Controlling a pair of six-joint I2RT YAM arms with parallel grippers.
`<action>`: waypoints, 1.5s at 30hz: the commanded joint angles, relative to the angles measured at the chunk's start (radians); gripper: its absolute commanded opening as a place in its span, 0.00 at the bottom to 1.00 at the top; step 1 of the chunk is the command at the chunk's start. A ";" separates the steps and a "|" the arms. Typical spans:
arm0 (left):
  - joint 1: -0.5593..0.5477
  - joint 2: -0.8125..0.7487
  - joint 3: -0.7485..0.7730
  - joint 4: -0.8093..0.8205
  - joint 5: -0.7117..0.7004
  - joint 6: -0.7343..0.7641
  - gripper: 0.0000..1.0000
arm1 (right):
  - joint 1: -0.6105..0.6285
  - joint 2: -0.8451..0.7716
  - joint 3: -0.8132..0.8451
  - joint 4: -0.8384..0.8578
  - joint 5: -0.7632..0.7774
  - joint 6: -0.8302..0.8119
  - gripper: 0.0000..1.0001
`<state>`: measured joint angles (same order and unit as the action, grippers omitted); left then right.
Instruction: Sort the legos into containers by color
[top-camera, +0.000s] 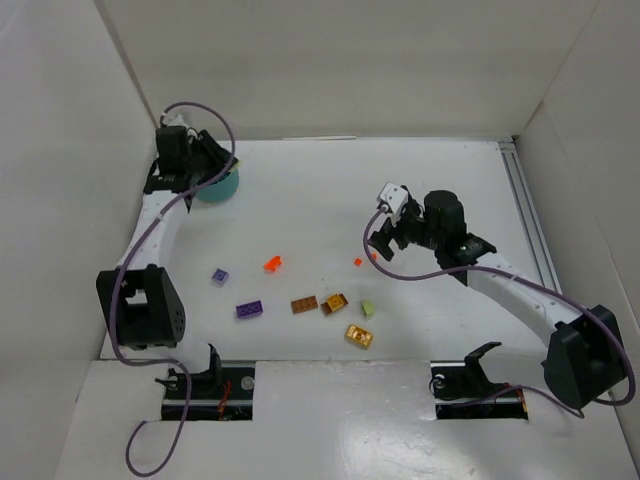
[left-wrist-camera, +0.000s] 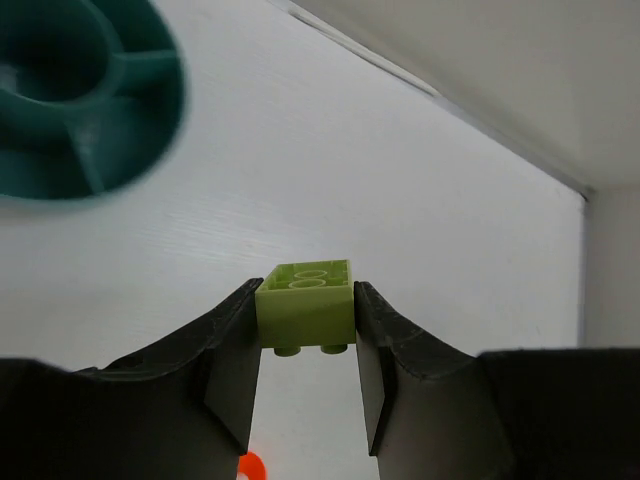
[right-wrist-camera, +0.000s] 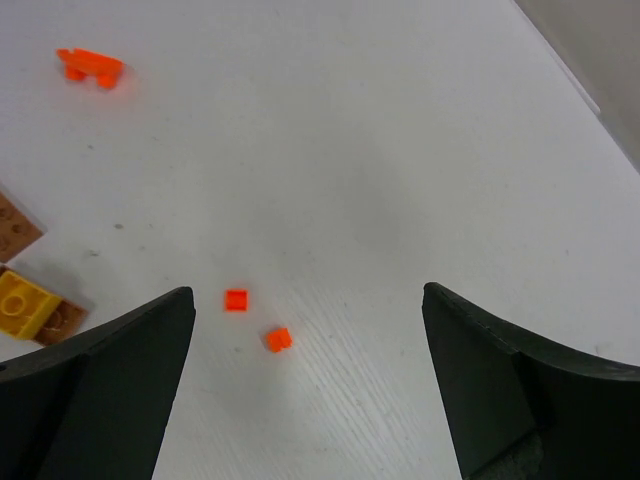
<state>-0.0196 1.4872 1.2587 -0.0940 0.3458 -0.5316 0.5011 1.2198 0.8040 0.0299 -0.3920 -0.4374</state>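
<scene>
My left gripper (left-wrist-camera: 306, 292) is shut on a pale green brick (left-wrist-camera: 305, 310) and holds it above the table, just right of the round teal tub (left-wrist-camera: 165, 120). In the top view the left gripper (top-camera: 213, 160) hangs over the tub (top-camera: 224, 188) at the back left. My right gripper (right-wrist-camera: 308, 310) is open and empty above two tiny red-orange bricks (right-wrist-camera: 236, 300) (right-wrist-camera: 279, 339); in the top view it (top-camera: 383, 243) is right of centre. On the table lie a lavender brick (top-camera: 220, 276), a red-orange brick (top-camera: 272, 264), a purple brick (top-camera: 249, 310), an orange-brown brick (top-camera: 304, 304), golden yellow bricks (top-camera: 359, 336) and another pale green brick (top-camera: 368, 309).
White walls close in the table at the left, back and right. A metal rail (top-camera: 525, 210) runs along the right edge. The loose bricks lie in a band across the near middle, between the two arm bases.
</scene>
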 joint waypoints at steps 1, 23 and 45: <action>0.093 0.083 0.137 -0.113 -0.172 0.027 0.06 | -0.041 0.007 0.061 -0.008 0.034 0.023 1.00; 0.251 0.670 0.857 -0.380 -0.268 0.091 0.07 | -0.188 0.205 0.224 -0.157 0.113 0.014 1.00; 0.251 0.710 0.860 -0.382 -0.217 0.104 0.51 | -0.188 0.215 0.235 -0.176 0.104 0.034 1.00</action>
<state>0.2310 2.2513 2.0949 -0.4824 0.1139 -0.4412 0.3199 1.4540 1.0019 -0.1509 -0.2836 -0.4149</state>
